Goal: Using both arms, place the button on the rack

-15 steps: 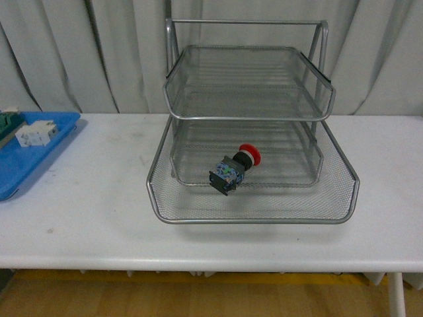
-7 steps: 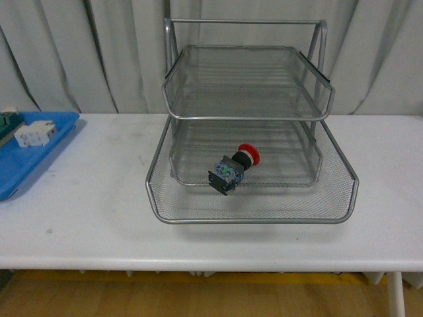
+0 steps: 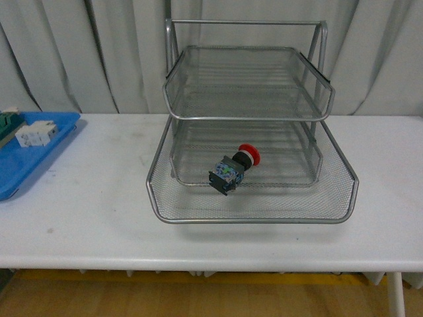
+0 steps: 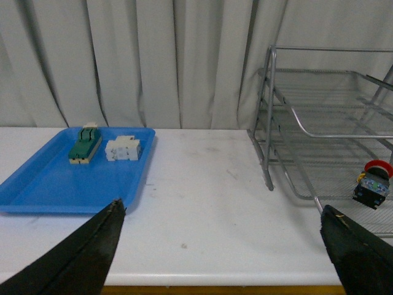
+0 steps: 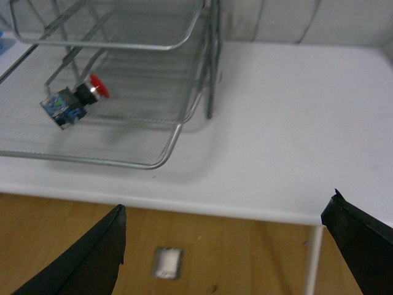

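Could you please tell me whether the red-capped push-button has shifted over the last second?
No. The red-capped black-and-blue push-button lies at the same spot on the bottom tier of the silver wire-mesh rack.

The button [image 3: 235,166] has a red top and a black and blue body with a bit of green. The rack [image 3: 264,206] is shiny silver with a fine net pattern. The table [image 3: 86,218] is white. The tray [image 3: 20,172] is bright blue. The green block [image 4: 85,146] has a cream edge, and the white block [image 4: 123,149] is plain. The curtain [image 3: 66,53] is pale grey. The floor [image 5: 233,246] is yellow-brown. My left fingers [image 4: 92,255] and my right fingers [image 5: 92,264] are black.
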Robot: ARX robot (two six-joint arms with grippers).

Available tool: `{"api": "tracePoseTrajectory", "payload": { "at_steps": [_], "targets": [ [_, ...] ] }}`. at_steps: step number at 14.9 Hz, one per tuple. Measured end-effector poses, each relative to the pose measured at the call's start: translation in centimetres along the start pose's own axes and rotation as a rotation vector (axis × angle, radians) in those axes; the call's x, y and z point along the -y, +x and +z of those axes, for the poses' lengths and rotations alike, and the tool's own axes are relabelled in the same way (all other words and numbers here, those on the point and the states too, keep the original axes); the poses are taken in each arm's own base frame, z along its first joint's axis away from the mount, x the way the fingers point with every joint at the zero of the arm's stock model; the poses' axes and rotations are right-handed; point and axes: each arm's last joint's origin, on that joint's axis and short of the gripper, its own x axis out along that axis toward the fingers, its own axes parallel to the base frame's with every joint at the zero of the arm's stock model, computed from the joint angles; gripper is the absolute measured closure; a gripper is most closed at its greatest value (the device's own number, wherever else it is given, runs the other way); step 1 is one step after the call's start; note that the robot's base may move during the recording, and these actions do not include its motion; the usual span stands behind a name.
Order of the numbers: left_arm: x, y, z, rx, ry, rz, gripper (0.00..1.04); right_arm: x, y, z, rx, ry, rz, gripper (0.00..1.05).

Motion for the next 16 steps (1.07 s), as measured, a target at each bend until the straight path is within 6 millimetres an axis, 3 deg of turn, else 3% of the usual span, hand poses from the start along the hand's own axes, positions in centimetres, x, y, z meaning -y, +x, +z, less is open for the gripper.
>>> {"api": "tracePoseTrajectory", "payload": {
  "at_steps": [1,2,4,9,12,16],
  "targets": [
    [0.0,0.0,0.0,0.000,0.001,0.000,0.06,-0.4,1.9,0.1,-0.084,0.045,0.040,0.06],
    [0.0,0.0,0.0,0.000,0.000,0.000,0.07,-0.9,3.7,-0.3,-0.183,0.097,0.083,0.15],
    [0.0,0.0,0.0,0.000,0.000,0.000,0.07,-2.5,6.7,-0.9,-0.296,0.156,0.155,0.37],
    [0.0,0.0,0.0,0.000,0.000,0.000,0.07,-9.1,14.4,-2.8,-0.545,0.206,0.282,1.03],
    [0.0,0.0,0.0,0.000,0.000,0.000,0.07,-11.6,18.5,-2.5,-0.572,0.196,0.277,1.03],
    [0.0,0.0,0.0,0.000,0.000,0.000,0.07,-12.5,22.1,-1.3,-0.551,0.167,0.237,1.03]
  ]
}}
